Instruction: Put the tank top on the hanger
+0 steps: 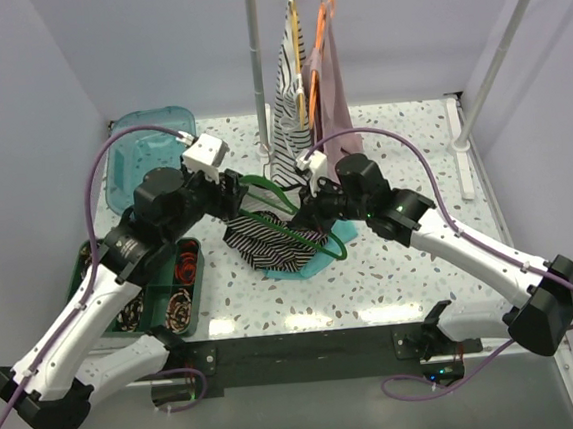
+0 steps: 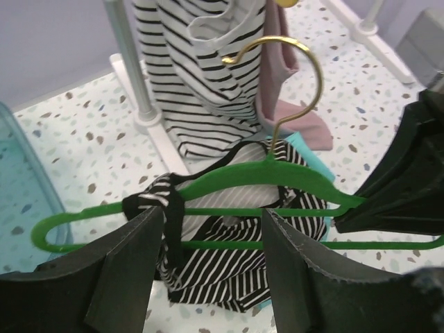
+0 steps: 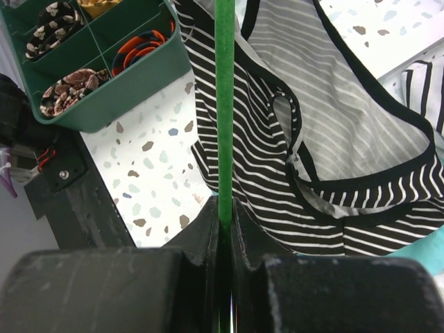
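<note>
The green hanger (image 1: 289, 214) with a gold hook (image 2: 305, 66) is held above the table, over the striped tank top (image 1: 265, 238). My right gripper (image 3: 224, 210) is shut on the hanger's thin bar (image 3: 224, 104), and the tank top (image 3: 333, 132) lies spread just beyond. One black-trimmed strap (image 2: 171, 208) hangs over the hanger's left arm (image 2: 104, 211). My left gripper (image 2: 211, 239) stands open just in front of that strap and the hanger's lower bar, with nothing between its fingers (image 2: 132, 267). The rest of the top (image 2: 236, 274) sags below the bar.
A teal cloth (image 1: 316, 264) lies under the tank top. A green compartment tray (image 1: 198, 282) sits at the near left, and a teal bin (image 1: 146, 152) behind it. The rack pole (image 1: 257, 67) stands at the back with a striped garment (image 1: 288, 114) and a pink one (image 1: 333, 80).
</note>
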